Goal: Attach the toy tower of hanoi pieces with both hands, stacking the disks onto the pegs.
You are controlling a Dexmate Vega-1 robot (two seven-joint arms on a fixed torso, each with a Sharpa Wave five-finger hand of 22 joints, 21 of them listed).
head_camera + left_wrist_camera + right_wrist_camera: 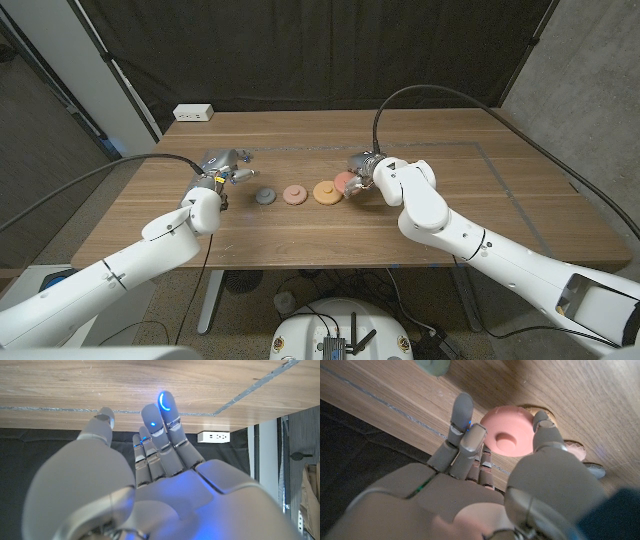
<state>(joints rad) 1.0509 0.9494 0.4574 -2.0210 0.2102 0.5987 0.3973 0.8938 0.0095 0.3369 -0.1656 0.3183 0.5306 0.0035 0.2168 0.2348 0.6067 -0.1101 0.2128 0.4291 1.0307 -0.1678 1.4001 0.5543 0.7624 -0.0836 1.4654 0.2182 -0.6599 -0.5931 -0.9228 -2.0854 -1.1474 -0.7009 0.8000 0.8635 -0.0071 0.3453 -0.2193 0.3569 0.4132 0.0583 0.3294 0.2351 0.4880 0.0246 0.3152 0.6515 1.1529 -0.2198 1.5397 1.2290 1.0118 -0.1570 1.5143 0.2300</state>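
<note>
My left hand (222, 170) waits near the table's (300, 235) left side, fingers straight and close together, holding nothing, out of the way; the grey disk (265, 196), pink disk (294, 194) and orange disk (325, 192) lie in a row; my right hand (362, 178) pinches a salmon disk (512, 437) just above the orange, I judge for stacking.

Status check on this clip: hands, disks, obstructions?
Left hand open, idle. Right hand pinches pink disk. Three disks in a row on table. Nothing in the way.
</note>
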